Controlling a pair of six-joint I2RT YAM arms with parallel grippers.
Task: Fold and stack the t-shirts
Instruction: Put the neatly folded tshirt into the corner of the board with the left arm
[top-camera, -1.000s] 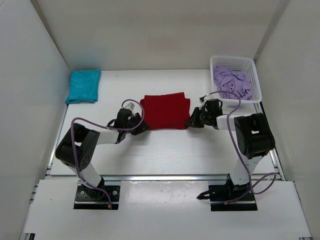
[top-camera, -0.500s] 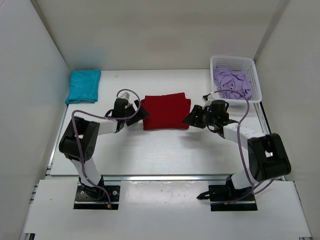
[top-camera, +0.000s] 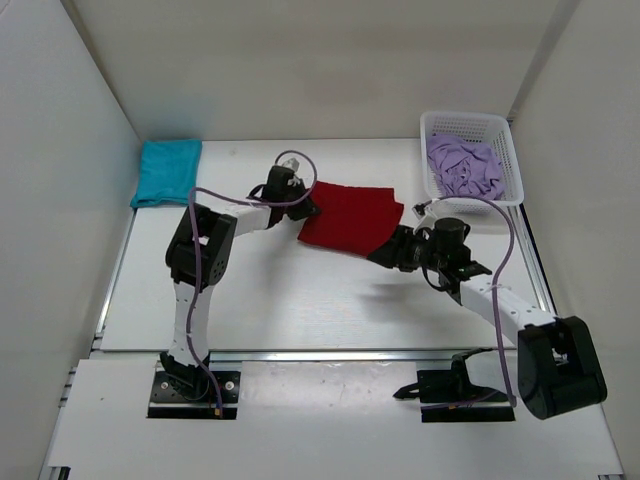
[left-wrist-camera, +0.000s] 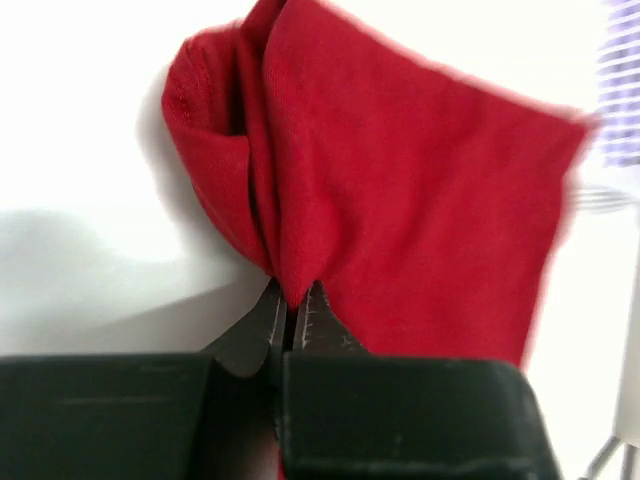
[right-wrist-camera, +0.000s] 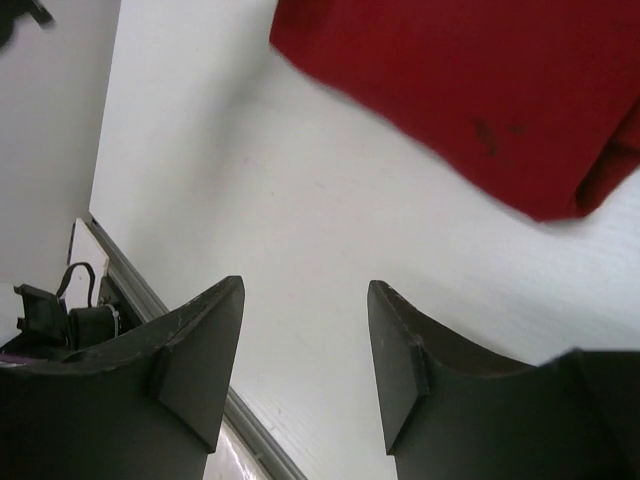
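Left gripper (left-wrist-camera: 292, 303) is clamped shut on a bunched fold at the left end of the red shirt (top-camera: 350, 214), and from that pinch the cloth runs away to the right across the middle of the table (top-camera: 300, 300), its long axis lying left to right and dipping a little toward the near side at the far end. In the left wrist view the held end is gathered into a thick roll while the rest spreads flat. Right gripper (right-wrist-camera: 305, 355) stands spread wide with nothing between its fingers, just off the shirt's near right corner, the red cloth lying ahead of it and to the left. Further out, the teal shirt (top-camera: 167, 172) lies folded in the back left corner, well apart from the red one and on the left arm's side; the lilac shirt (top-camera: 462, 165) sits crumpled in the basket (top-camera: 470, 124) at the back right. Judging by this, the red shirt must travel left and back to land on the teal one, and the left arm, nearer and already holding it, is placed to pull it that way.
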